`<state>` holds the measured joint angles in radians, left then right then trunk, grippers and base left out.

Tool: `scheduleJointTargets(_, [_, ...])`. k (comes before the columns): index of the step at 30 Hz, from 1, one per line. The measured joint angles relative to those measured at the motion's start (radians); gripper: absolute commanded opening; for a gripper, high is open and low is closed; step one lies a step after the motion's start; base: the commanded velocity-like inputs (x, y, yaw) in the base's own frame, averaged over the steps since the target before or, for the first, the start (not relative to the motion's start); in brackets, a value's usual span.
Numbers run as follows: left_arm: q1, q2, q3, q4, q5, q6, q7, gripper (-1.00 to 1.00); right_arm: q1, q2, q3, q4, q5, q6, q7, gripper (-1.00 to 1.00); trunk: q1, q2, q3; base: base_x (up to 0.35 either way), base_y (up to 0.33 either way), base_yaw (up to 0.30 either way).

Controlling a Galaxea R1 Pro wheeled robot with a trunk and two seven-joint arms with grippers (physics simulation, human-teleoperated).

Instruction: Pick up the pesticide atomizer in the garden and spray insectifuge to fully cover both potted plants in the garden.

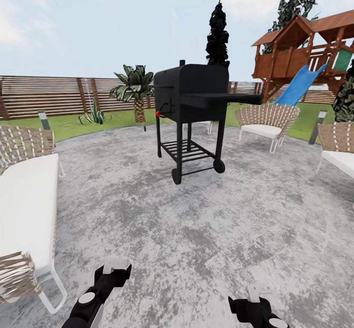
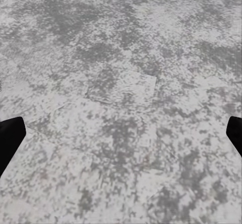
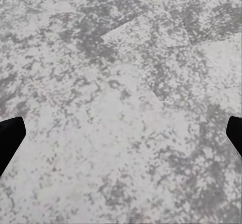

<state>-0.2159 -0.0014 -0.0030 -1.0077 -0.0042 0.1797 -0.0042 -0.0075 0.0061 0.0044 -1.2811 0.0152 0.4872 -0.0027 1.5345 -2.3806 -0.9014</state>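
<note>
Nearest, low in the head view, the left gripper point(image 1: 116, 265) and the right gripper point(image 1: 256, 293) hang over the mottled grey stone patio point(image 1: 196, 229). In each wrist view the two dark fingertips sit at opposite edges with bare patio between them, so both grippers are spread wide and hold nothing: left fingertip point(image 2: 10, 138), right fingertip point(image 3: 10, 138).

On the left, just beside the left arm, stands a woven wicker lounger with a white cushion point(image 1: 24, 210). Further out, near the middle of the patio, is a black barrel barbecue grill on a wheeled frame with a side shelf point(image 1: 191, 97). Behind it to the right sit a wicker chair with a white seat point(image 1: 265, 121) and, at the right edge, another wicker seat point(image 1: 339, 146).

Beyond the patio lies the green lawn of the garden point(image 1: 98, 119), with a spiky green plant point(image 1: 93, 115), a small palm-like plant point(image 1: 135, 89), a brown slatted wooden fence point(image 1: 49, 94), and a wooden play tower with a blue slide point(image 1: 305, 62). I cannot tell where the pesticide atomizer is.
</note>
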Motion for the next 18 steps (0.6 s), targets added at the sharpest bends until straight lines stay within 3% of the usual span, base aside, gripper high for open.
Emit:
scheduleJointTargets(12, [0.000, 0.000, 0.001, 0.000, 0.007, 0.000, 0.000, 1.00, 0.000, 0.000, 0.000, 0.000, 0.000, 0.000, 0.000, 1.00, 0.000, 0.000, -0.013, 0.305, -0.160, 0.204])
scheduleJointTargets(18, [0.000, 0.000, 0.007, 0.000, 0.010, 0.000, 0.000, 1.00, 0.000, 0.000, 0.000, 0.000, 0.000, 0.000, 0.000, 1.00, 0.000, 0.000, -0.020, 0.326, -0.041, 0.204])
